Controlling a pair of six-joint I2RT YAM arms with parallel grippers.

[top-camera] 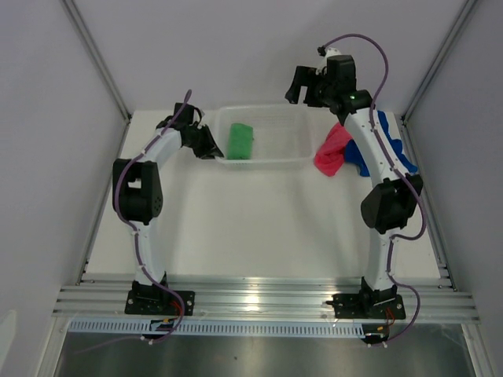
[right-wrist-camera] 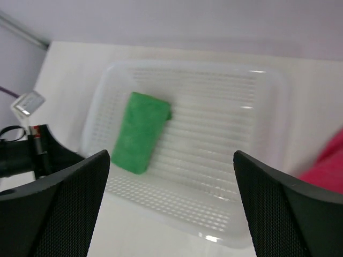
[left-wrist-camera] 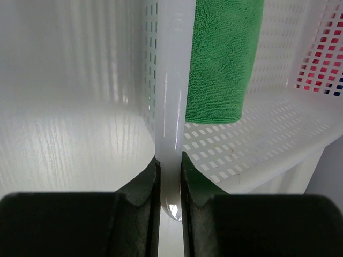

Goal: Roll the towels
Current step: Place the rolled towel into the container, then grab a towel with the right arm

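Left hand clenched on the white basket rim, at the basket's 9 o'clock edge. Right hand released, fingers wide, nothing between them, raised over the basket's 1 o'clock corner. Green towel rolled, lying inside the basket toward 9 o'clock. Pink-red towel heaped on the table at the basket's 3 o'clock, touching it. Blue towel crumpled just beyond, partly under the right arm.

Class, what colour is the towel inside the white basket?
The towel is green, best seen in the right wrist view.
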